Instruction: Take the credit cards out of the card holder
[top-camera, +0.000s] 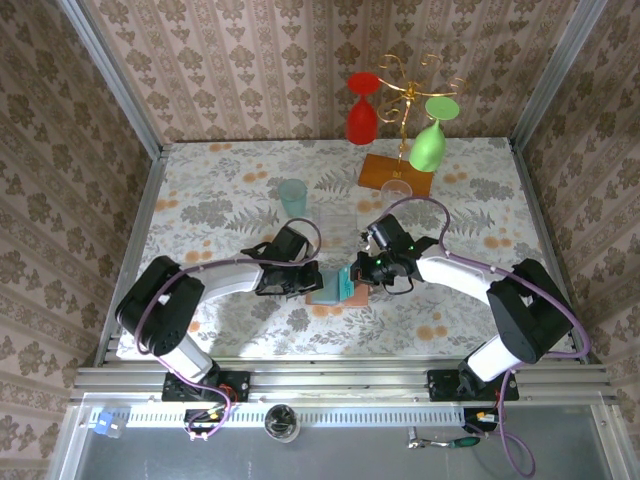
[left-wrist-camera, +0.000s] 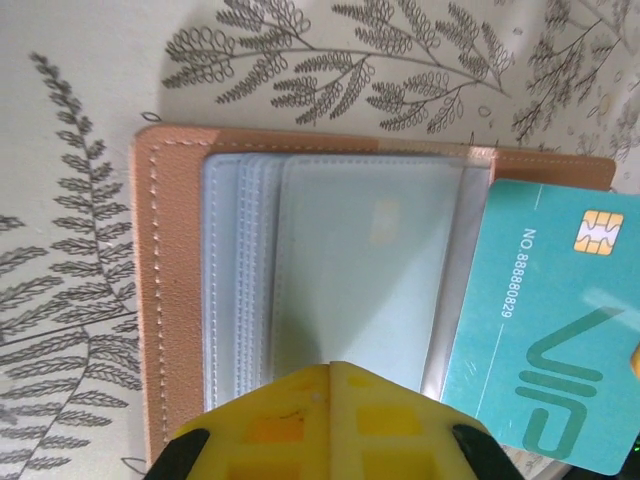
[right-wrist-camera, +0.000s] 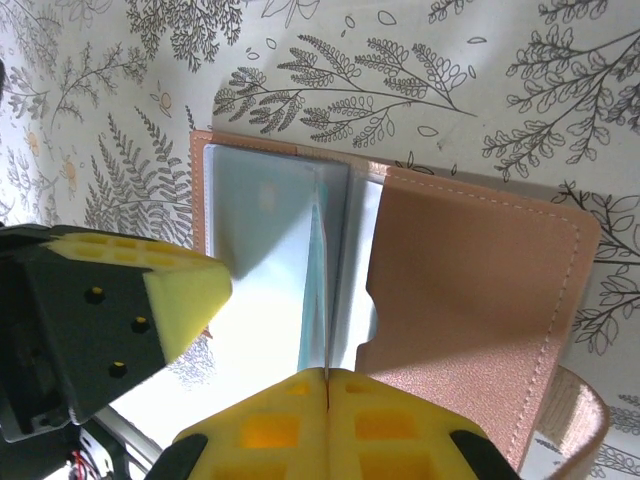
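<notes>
The card holder (top-camera: 322, 297) lies open on the patterned surface (top-camera: 220, 210), near its front middle and between the two claws. One teal credit card (top-camera: 341, 283) sticks out of its right side.

The right claw (top-camera: 358, 272) is closed tight. In its wrist view the yellow pads (right-wrist-camera: 270, 430) meet on a thin teal edge (right-wrist-camera: 325, 300) that runs up between the clear pockets, which looks like the credit card seen end-on. The left claw (top-camera: 305, 280) is closed too, pad against pad (left-wrist-camera: 280, 430). Its tips sit over the lower edge of the holder's plastic sleeves, but whether they pinch a sleeve I cannot tell.

Count: one holder, two cards visible, two claws.

The left wrist view shows the card's face (left-wrist-camera: 550, 330), with a gold chip, a printed number and "VIP" lettering, beside several stacked clear sleeves inside the tan stitched border (left-wrist-camera: 170, 300). The right wrist view shows the tan outer flap (right-wrist-camera: 470, 280) folded over on the right, and the left claw (right-wrist-camera: 185, 295) resting at the holder's far side.

Toward the back of the surface, the overhead view takes in one teal tumbler (top-camera: 292, 197) and one gold rack (top-camera: 405, 95) on an orange base. One red glass (top-camera: 361, 115) and one green glass (top-camera: 430, 140) hang from the rack upside down.
</notes>
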